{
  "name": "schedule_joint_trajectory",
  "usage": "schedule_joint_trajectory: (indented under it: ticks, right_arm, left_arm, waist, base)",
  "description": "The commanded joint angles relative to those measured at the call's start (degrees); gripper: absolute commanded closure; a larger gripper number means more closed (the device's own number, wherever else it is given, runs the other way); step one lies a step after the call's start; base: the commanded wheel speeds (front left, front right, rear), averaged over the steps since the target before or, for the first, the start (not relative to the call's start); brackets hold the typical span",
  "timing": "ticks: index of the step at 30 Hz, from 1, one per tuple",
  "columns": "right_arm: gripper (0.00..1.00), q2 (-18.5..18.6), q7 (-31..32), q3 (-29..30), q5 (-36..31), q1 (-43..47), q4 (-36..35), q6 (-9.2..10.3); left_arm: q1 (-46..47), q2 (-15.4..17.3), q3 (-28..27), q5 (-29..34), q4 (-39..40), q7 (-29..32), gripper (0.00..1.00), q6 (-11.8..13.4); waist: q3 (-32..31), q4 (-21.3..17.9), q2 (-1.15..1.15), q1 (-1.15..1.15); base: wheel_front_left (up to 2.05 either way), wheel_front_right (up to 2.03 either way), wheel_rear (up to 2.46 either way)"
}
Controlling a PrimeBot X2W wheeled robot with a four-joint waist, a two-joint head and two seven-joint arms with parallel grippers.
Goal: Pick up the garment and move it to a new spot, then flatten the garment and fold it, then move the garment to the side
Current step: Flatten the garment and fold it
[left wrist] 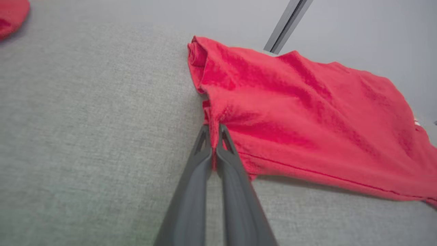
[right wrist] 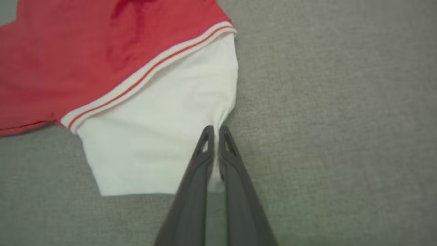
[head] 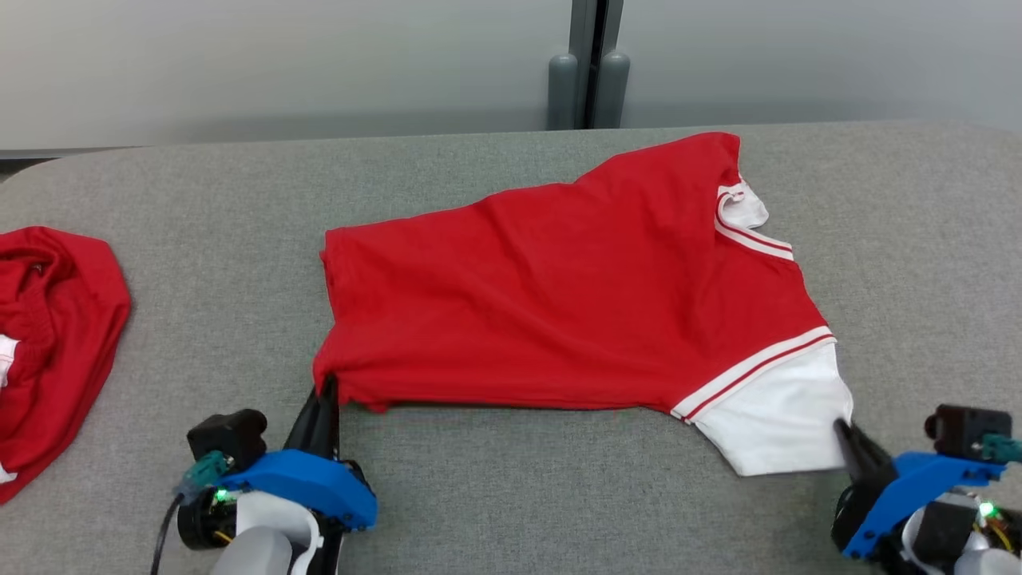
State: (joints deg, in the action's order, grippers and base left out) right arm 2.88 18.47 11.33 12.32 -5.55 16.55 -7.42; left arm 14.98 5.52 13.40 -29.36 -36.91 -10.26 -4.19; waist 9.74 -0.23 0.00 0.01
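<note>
Mid-frame, a red short-sleeved shirt with white sleeve and striped trim (head: 559,295) lies spread on the grey fabric tabletop (head: 511,495). The left gripper (head: 326,393), lower left, is pinched closed on the shirt's red hem corner. The right gripper (head: 843,430), lower right, is clamped on the white sleeve's edge. A crumpled red cloth pile (head: 56,335) sits at the left edge, well apart.

Red garment (head: 559,303) with white sleeve, spread flat, slightly rumpled, mid-table
</note>
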Motion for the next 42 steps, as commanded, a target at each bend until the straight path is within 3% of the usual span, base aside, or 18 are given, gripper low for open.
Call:
schedule_joint_trajectory:
  ticks: [1, 4, 11, 16, 21, 28, 32, 37, 42]
  right_arm:
    - [1.00, 0.13, -0.79, 0.62, 2.70, -0.24, -4.20, -0.12]
    - [1.00, 0.05, -0.80, 1.41, 4.80, -1.15, -12.25, -0.12]
    - [1.00, 0.05, 4.74, 0.60, 4.88, -7.70, -28.84, -0.13]
    - [1.00, 0.28, 9.10, -1.45, 3.46, -14.14, -33.73, -0.13]
    - [1.00, 1.54, 13.23, -3.13, 4.32, -23.46, -36.05, -0.12]
    - [1.00, 3.29, 18.04, -2.81, 7.59, -37.37, -27.56, -0.12]
    - [1.00, 3.87, 18.55, -4.08, 7.71, -46.98, -19.21, -0.13]
    - [1.00, 2.41, 11.78, -5.04, 6.87, -60.69, -6.94, -0.12]
    - [1.00, 0.84, -1.04, -4.31, 8.47, -75.16, 2.31, -0.12]
  left_arm:
    - [-0.87, 0.24, -0.98, -1.94, 4.41, 0.63, 1.00, -0.77]
    - [-1.64, 1.22, -2.13, -6.31, 14.68, 4.72, 1.00, -1.84]
    - [0.69, 7.04, -4.44, -19.28, 37.75, 22.17, 1.00, -2.75]
    - [4.62, 9.10, -6.54, -26.12, 44.54, 30.89, 1.00, -0.38]
    - [10.41, 10.43, -8.53, -32.24, 50.92, 38.89, 1.00, 4.39]
    - [20.50, 12.45, -10.50, -33.18, 50.53, 43.16, 1.00, 9.40]
    - [27.88, 13.86, -10.94, -30.50, 44.66, 42.23, 1.00, 10.04]
    - [38.36, 15.03, -11.45, -26.29, 35.07, 37.23, 1.00, 8.04]
    - [49.30, 14.12, -12.44, -23.62, 27.01, 30.06, 1.00, 6.03]
  waist:
    - [-0.81, -0.02, 0.00, -0.01]
    - [-1.90, 0.05, 0.00, -0.01]
    - [-3.46, -0.32, 0.00, -0.01]
    - [-3.51, -0.88, 0.00, -0.01]
    - [-2.44, -1.67, 0.00, -0.01]
    - [3.22, -2.46, 0.00, -0.01]
    - [8.98, -3.11, 0.00, -0.01]
    - [14.74, -4.29, 0.00, -0.01]
    - [18.60, -4.94, 0.00, -0.01]
  base:
    - [0.00, 0.00, 0.00]
    - [0.00, 0.00, 0.00]
    - [0.00, 0.00, 0.00]
    - [0.00, 0.00, 0.00]
    - [0.00, 0.00, 0.00]
    - [0.00, 0.00, 0.00]
    - [0.00, 0.00, 0.00]
    - [0.00, 0.00, 0.00]
    - [0.00, 0.00, 0.00]
